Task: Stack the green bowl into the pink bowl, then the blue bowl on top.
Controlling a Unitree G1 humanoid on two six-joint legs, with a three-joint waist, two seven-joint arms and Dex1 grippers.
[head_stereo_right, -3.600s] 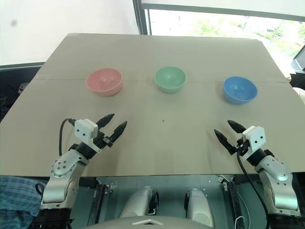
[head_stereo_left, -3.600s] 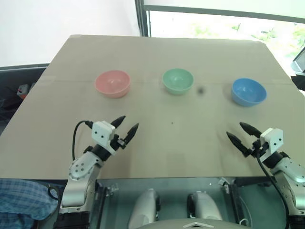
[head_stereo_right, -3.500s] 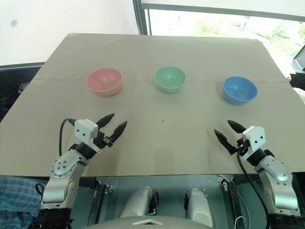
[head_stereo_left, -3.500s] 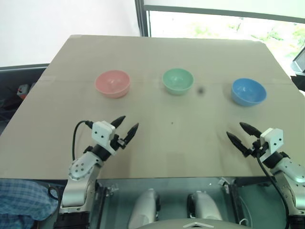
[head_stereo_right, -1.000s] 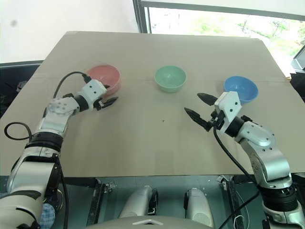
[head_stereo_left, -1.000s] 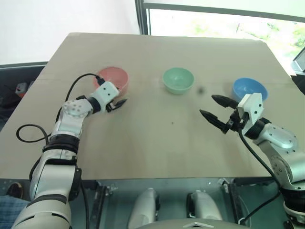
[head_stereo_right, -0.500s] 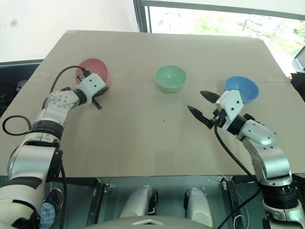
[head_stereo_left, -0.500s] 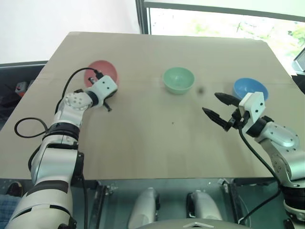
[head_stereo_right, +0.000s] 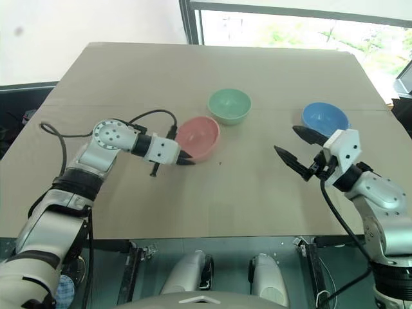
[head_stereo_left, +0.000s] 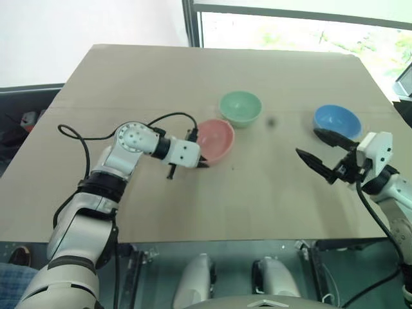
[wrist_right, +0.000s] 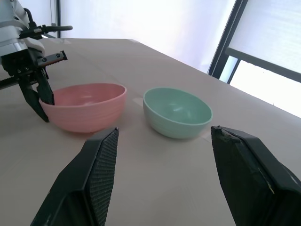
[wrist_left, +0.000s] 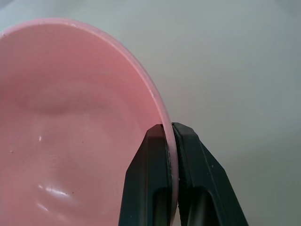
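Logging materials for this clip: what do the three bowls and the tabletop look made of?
The pink bowl, green bowl and blue bowl look like smooth moulded plastic: thin rims, even colour, soft highlights inside. The table has a matte tan surface with a seam across it, possibly cardboard or board; I can't tell which.

pink bowl just before green bowl, blue bowl right

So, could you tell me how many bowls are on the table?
3: the pink bowl at the middle, pinched by the left gripper; the green bowl just behind it; the blue bowl on the right.
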